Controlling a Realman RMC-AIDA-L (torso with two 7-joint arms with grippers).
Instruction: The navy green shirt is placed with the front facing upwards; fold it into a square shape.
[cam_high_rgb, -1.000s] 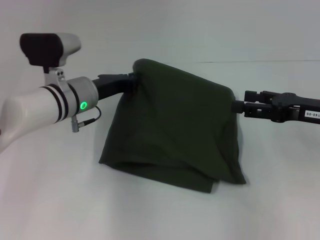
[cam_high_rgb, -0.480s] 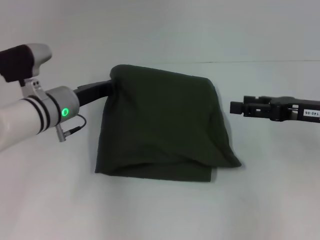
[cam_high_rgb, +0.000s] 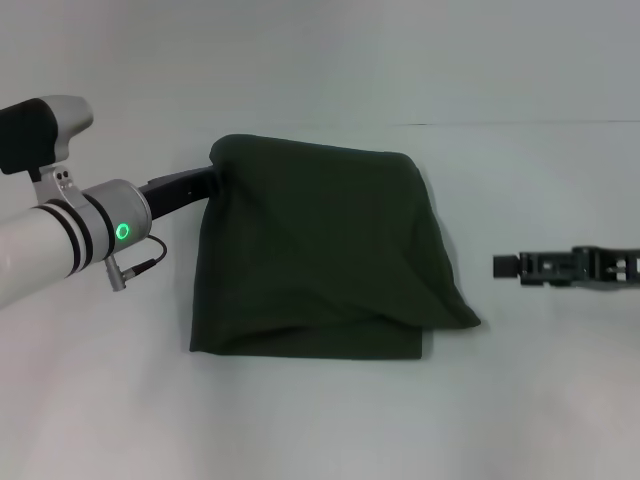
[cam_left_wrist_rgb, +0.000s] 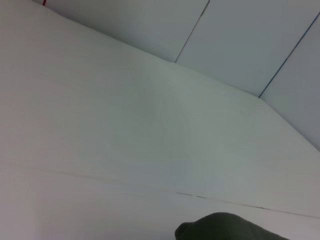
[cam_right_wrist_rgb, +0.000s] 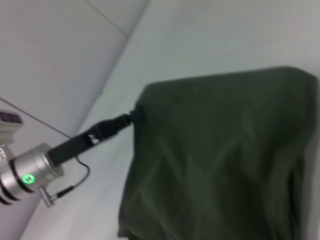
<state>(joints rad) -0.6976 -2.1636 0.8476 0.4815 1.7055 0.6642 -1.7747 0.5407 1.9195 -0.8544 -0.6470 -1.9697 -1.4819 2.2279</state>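
left gripper (cam_high_rgb: 215, 178): fingertips were buried in the shirt's far left corner, clamped on the fabric; how wide the jaws stood was hidden by cloth. Its black finger body (cam_right_wrist_rgb: 95, 134) ran straight into that corner in the right wrist view too.
right gripper (cam_high_rgb: 500, 266): hung free over the table, well clear of the shirt's right edge, touching nothing. Can't tell whether its jaws were open or closed; only the black tip showed, edge-on.
navy green shirt (cam_high_rgb: 320, 250): folded into a rough rectangle, plain green side up, no lettering visible. Far left corner was lifted at the left gripper, the rest draped down from there toward the near edge lying on the table. Near right corner (cam_high_rgb: 455, 320) stuck out in a loose point on the right gripper's side, not squared off. Near left corner looked tidy.
table (cam_high_rgb: 320, 420): white, bare surface all round the shirt; open room between the shirt's right edge and the right gripper, and nearside of both grippers.
left wrist view: mostly table and wall, only a rounded bit of green cloth (cam_left_wrist_rgb: 225, 227) at one edge.
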